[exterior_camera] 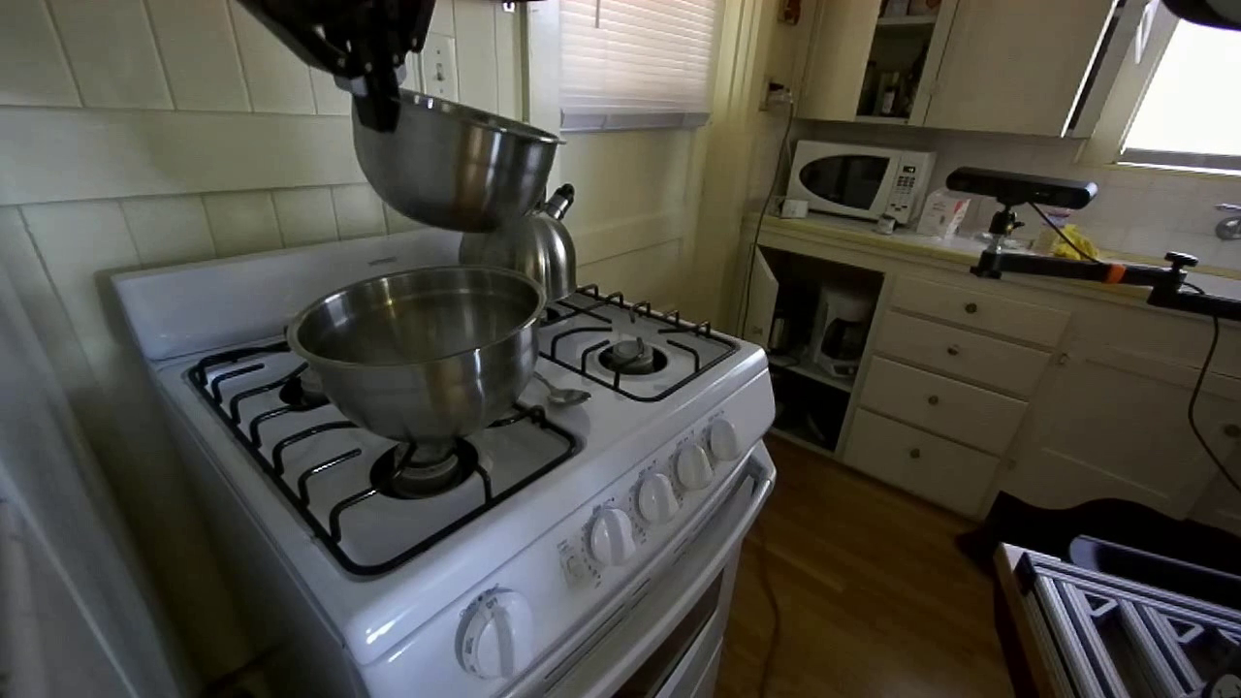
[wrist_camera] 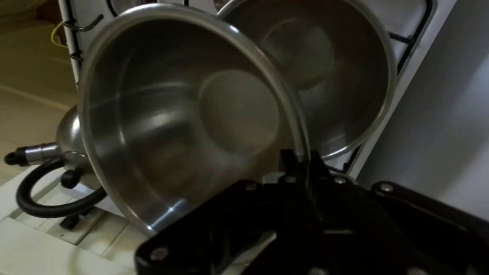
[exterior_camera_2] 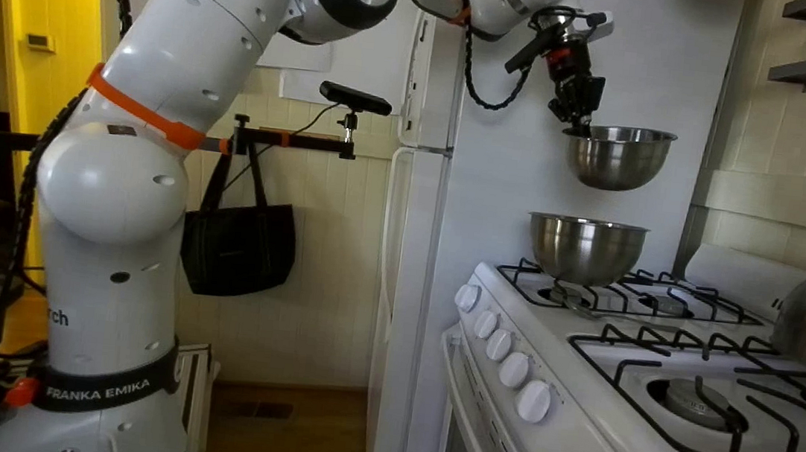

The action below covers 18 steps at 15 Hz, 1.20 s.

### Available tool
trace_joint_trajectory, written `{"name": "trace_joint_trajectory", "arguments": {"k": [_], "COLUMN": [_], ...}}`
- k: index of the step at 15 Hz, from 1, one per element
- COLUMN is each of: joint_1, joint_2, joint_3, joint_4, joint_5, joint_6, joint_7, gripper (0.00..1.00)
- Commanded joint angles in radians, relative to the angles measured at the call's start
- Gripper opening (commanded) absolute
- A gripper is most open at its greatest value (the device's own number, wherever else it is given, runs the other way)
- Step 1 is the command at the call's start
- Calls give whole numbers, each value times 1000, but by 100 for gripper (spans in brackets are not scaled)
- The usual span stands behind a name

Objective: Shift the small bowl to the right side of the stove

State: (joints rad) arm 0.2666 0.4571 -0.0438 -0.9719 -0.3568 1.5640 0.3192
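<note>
Over the left half of the stove (exterior_camera: 611, 431), for someone facing its knobs (exterior_camera: 657, 498), the pincer (wrist_camera: 303, 158), almost fully together, is clamping the rim of the small bowl (exterior_camera: 456, 165), with only the thin metal lip in its bite. From that grip the bowl is reaching out to the right and toward the back of the stove, its far side dipping; being round, it is offering no long axis to line up. Beneath, without touching it, the large bowl (exterior_camera_2: 586, 253) is sitting over the front-left burner (exterior_camera: 425, 473). Farther off, the kettle (exterior_camera: 533, 247) is standing at the back. Beyond the large bowl, the front-right burner (exterior_camera: 632, 357) is lying on the bowl's leading side, so I am guessing the coming move is calling for a sideways carry rightward, pincer trailing, clear of the kettle.
</note>
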Motion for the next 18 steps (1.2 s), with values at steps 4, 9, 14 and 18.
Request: {"name": "trace_joint_trajectory", "arguments": {"k": [4,9,14,18], "joint_1": [-87,-193,-301,-322], "joint_2": [-181,-284,-364,-313], "joint_3": [-56,-105,-131,-117], "joint_4": [-205,-441,-653,-610], "joint_5": [76,220,340,334], "joint_6": [44,85,152,102], "joint_7": [217,312,354,308], "gripper": [3,3,3,11]}}
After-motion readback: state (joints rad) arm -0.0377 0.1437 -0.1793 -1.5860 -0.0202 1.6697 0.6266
